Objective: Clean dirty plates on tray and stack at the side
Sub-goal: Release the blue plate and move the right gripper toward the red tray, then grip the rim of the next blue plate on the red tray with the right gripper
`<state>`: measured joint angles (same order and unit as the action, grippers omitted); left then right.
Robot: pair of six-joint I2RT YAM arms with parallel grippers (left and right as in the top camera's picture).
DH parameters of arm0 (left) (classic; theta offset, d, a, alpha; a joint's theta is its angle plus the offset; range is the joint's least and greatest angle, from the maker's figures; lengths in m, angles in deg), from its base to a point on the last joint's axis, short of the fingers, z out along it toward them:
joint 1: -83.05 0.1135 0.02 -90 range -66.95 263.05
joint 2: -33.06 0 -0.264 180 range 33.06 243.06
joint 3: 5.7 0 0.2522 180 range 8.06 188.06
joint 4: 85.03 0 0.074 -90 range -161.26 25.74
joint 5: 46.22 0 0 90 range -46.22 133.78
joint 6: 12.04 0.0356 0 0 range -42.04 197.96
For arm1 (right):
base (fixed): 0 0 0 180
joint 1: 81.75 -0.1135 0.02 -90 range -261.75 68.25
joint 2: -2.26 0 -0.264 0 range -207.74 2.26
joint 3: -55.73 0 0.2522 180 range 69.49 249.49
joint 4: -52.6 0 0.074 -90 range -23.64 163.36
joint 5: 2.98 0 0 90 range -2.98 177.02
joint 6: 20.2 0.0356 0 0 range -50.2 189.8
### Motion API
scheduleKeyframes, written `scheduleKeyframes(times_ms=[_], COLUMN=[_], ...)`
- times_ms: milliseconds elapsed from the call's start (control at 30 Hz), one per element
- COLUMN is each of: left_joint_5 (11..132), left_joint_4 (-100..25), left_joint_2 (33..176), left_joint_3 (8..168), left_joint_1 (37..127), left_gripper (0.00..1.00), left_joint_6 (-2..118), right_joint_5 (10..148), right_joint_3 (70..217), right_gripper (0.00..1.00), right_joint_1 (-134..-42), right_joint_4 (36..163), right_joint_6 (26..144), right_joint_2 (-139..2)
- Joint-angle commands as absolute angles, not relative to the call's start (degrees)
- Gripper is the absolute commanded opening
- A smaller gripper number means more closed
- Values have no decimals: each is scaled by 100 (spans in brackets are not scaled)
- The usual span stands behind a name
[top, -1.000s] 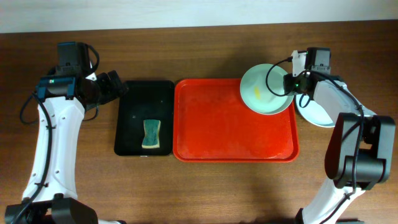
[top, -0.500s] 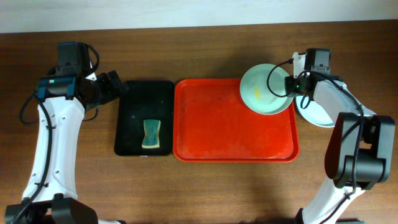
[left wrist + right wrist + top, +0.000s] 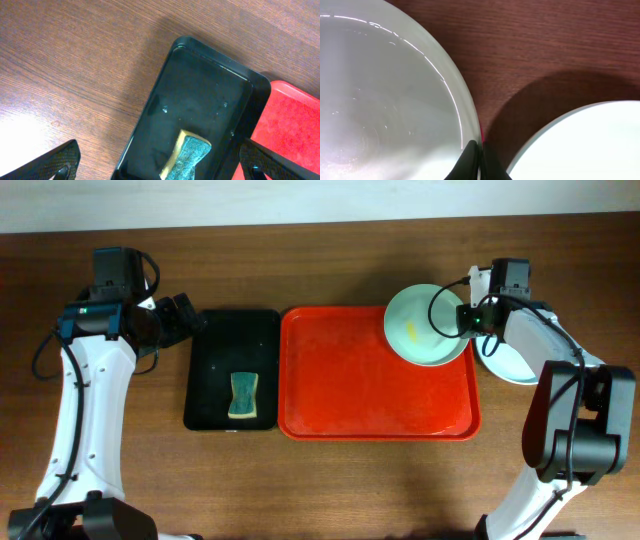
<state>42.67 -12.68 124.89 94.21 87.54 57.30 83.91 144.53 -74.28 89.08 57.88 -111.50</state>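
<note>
right fingers (image 3: 467, 165) pinching pale green plate (image 3: 420, 330) rim, over tray (image 3: 360, 380) corner

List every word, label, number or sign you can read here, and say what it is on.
None can be read. The red tray, black tray, sponge, green plate and white plate bear no print; a small green spot on the left arm is too small to read.

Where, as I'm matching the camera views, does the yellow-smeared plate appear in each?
Overhead: smeared plate upper right, over the red tray's corner.
Left wrist: not in it.
Right wrist: fills the left, rim in the shut right end effector.
Shared landmark: the other plate, beside it in both.
</note>
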Motion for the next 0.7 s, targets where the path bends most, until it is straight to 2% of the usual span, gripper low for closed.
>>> scheduleKeyframes(times_ms=[0,267,667], left_joint_5=[4246,4246,4246], left_joint_4=[-1261,-1263,-1263], left_joint_2=[12476,12476,12476], left_joint_3=[9473,9473,9473], left_joint_1=[8783,8783,8783], left_gripper=[99,99,99], left_joint_6=[5675,5675,5675], right_joint_5=[7964,7300,7158], right_joint_3=[14466,14471,14471], right_gripper=[4,4,4], right_joint_1=[-7461,-7573,-8770], right_joint_4=[8991,9568,11146], right_joint_6=[6085,6435,8004], right_joint_2=[-11257,-11226,-10743])
